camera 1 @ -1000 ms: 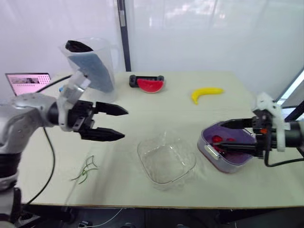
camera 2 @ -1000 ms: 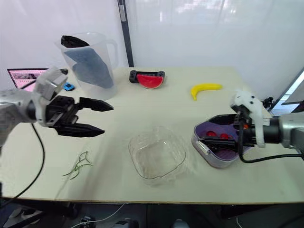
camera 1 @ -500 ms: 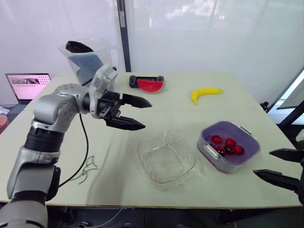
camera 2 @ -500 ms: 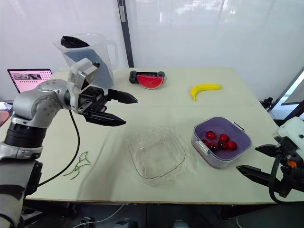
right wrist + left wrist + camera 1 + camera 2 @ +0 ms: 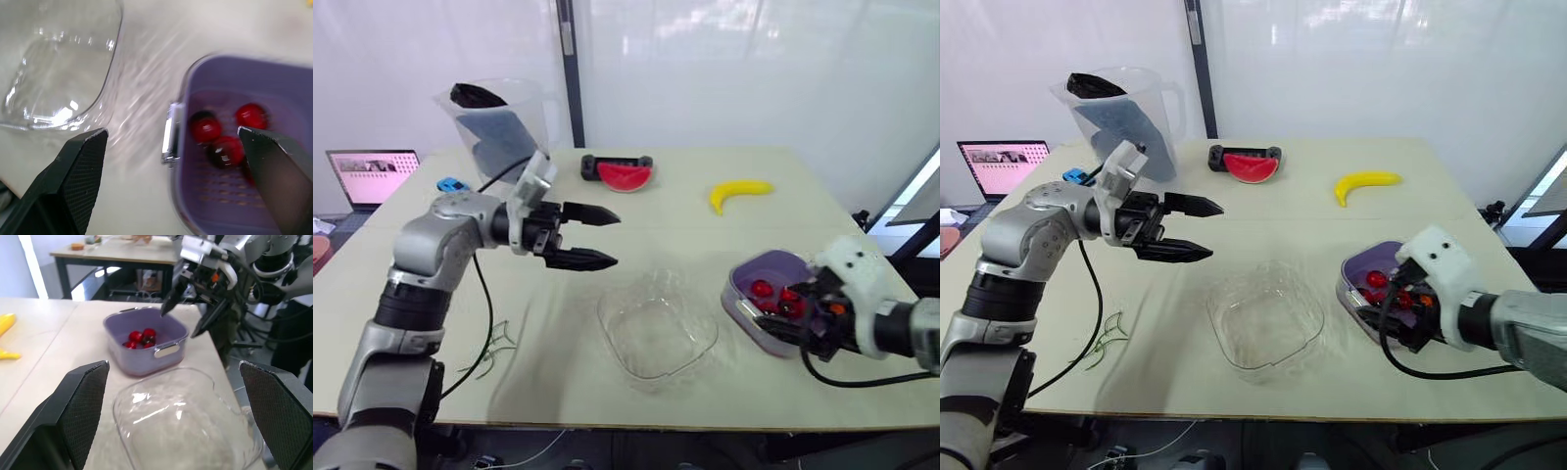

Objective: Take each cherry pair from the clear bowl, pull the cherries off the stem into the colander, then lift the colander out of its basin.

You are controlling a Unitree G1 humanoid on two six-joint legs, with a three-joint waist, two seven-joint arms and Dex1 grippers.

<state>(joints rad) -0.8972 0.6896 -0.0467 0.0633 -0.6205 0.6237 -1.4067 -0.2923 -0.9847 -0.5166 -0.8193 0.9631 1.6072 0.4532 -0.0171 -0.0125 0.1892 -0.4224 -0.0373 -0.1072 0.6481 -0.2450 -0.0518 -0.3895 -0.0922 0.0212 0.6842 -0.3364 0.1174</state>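
Your left tool (image 5: 615, 238) hung over the worktop (image 5: 705, 220) with its fingers spread wide, aimed toward the clear bowl (image 5: 609, 311).

Head views: the bowl sat mid-worktop, toward the front edge. The purple colander (image 5: 766, 262) stood to its right, near but apart, with red cherries (image 5: 761, 288) inside. Your right tool (image 5: 789, 311) was at the colander's near side, fingers apart. I could not tell whether it touched. Loose green stems (image 5: 491, 350) lay on the worktop's left front.

Left wrist view: the bowl (image 5: 146, 404) was closest and the colander (image 5: 142, 361) beyond it, the cherries (image 5: 142, 338) clustered in the middle. Your right tool (image 5: 180, 322) was spread by the colander's far rim.

Right wrist view: that tool's own fingers stood wide apart. The colander (image 5: 230, 63) lay beneath, its perforated floor showing around the cherries (image 5: 252, 115). Its silver handle (image 5: 167, 132) faced the bowl (image 5: 113, 46).
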